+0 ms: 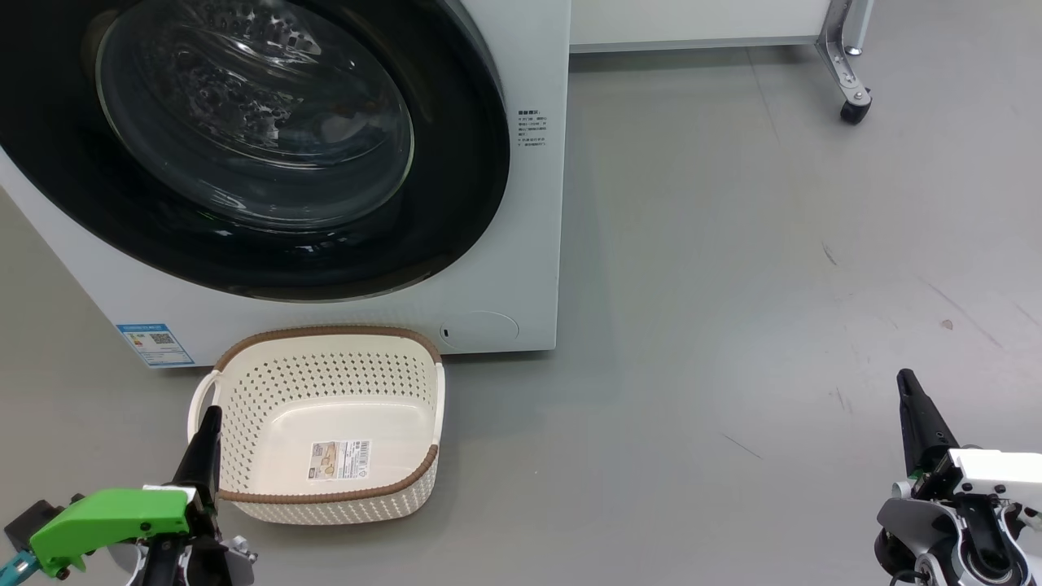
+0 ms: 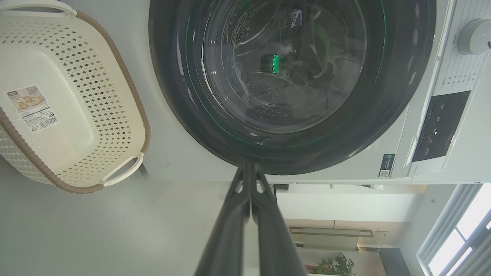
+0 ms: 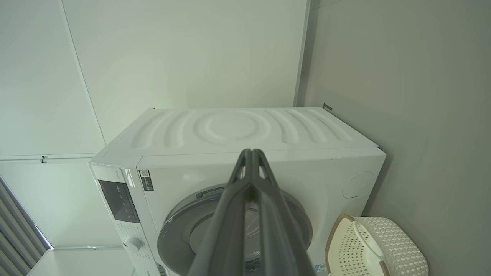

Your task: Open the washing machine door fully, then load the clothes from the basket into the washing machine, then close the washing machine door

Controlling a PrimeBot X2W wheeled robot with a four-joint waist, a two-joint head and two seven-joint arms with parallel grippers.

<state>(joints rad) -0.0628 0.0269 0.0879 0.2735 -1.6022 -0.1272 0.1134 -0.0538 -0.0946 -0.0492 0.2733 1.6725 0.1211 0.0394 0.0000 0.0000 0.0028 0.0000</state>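
Floor point(image 1: 733, 285): grey, scuffed; carries everything listed here.
Washing machine point(image 1: 537, 244): white front-loader at 10 to 11 o'clock in the head view, standing on the floor.
Door point(image 1: 456, 203): glossy black ring with a bulging glass window, lying shut against the machine's front.
Drum point(image 2: 264, 86): perforated steel, seen through the glass. Its contents cannot be told behind the reflections.
Basket point(image 1: 326, 332): cream perforated plastic with a brown rim, at 7 o'clock on the floor just in front of the machine's lower panel. Its bare bottom shows, carrying the label sticker point(image 1: 340, 461).
Left tool point(image 1: 213, 415): at 8 o'clock, narrow, fingers pressed together, nothing held. Its tip lies beside the basket's left handle point(image 1: 198, 399); contact cannot be told. In the left wrist view point(image 2: 249, 166) it points at the door's black ring.
Right tool point(image 1: 905, 378): at 4 o'clock, narrow, fingers pressed together, nothing held, well apart from the basket.
Blue sticker point(image 1: 155, 343): on the machine's lower front, at 9 o'clock.
Caster point(image 1: 855, 110): black wheel on a metal leg, at 2 o'clock.
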